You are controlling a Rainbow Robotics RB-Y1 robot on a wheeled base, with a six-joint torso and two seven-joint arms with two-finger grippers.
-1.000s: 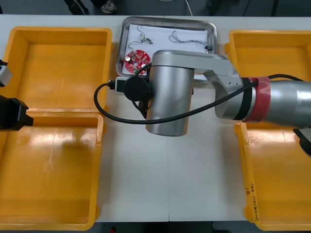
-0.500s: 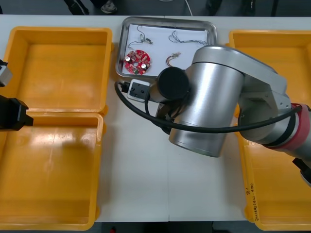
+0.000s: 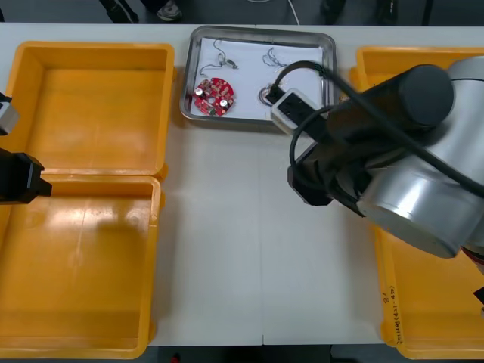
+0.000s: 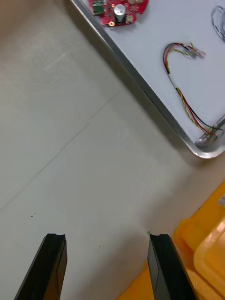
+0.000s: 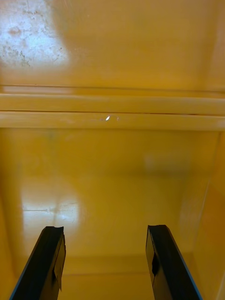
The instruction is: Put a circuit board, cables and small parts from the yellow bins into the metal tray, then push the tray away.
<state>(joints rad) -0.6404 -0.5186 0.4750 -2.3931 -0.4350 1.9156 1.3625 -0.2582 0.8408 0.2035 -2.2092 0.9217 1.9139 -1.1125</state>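
The right end effector point(image 4: 107, 239) hung wide open and empty over the bare desk point(image 4: 70, 154), near a corner of the metal tray point(image 4: 140, 91). Inside the white-lined tray lay the round red circuit board point(image 3: 214, 94) and a red and yellow cable point(image 4: 180, 89). The left end effector point(image 5: 105, 229), also spread wide, hovered over a yellow bin point(image 5: 112, 187) at the desk's left side.

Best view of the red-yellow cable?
Right wrist view: the cable lies unobstructed in the tray. Front view: the right arm covers part of it. Left wrist view faces a yellow bin.
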